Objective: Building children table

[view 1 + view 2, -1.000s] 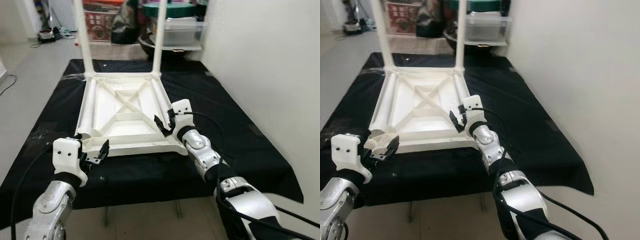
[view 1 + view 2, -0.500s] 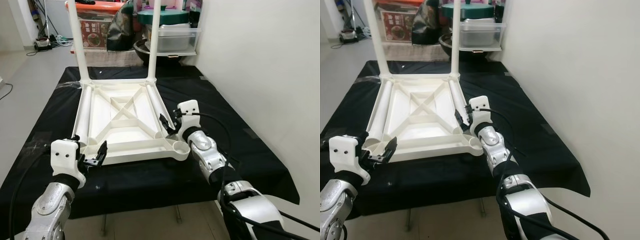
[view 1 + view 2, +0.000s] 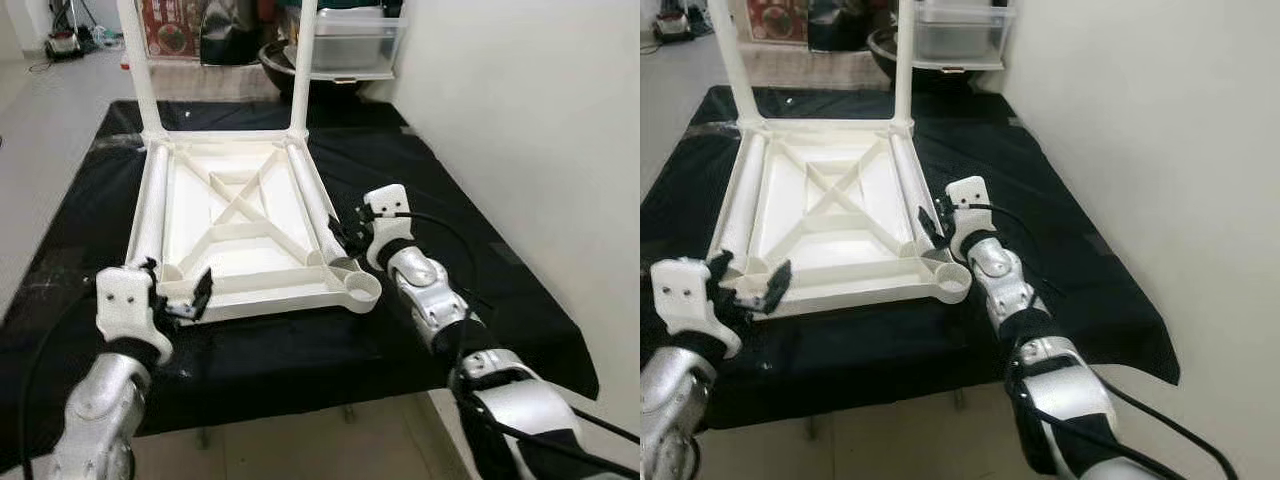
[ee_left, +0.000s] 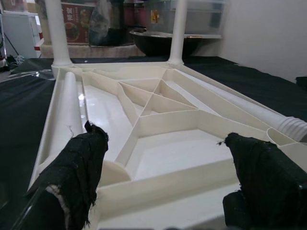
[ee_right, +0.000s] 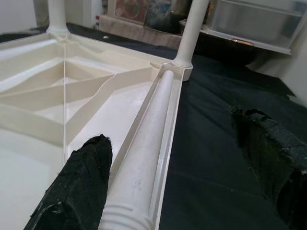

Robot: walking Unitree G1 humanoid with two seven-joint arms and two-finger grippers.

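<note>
1. White plastic upturned tabletop (image 3: 235, 225) lies mid-frame on the black cloth-covered bench (image 3: 470, 240); two legs stand at its far corners.
2. My right gripper (image 3: 350, 228), fingers spread wide, straddles the loose white plastic leg (image 5: 144, 158) lying along the right rim, gripping nothing.
3. My left gripper (image 3: 178, 300) gapes empty at the lower-left corner.
4. Close squarely mid-leg, lift level, then seat it in the round near-right socket (image 3: 356, 285).
</note>
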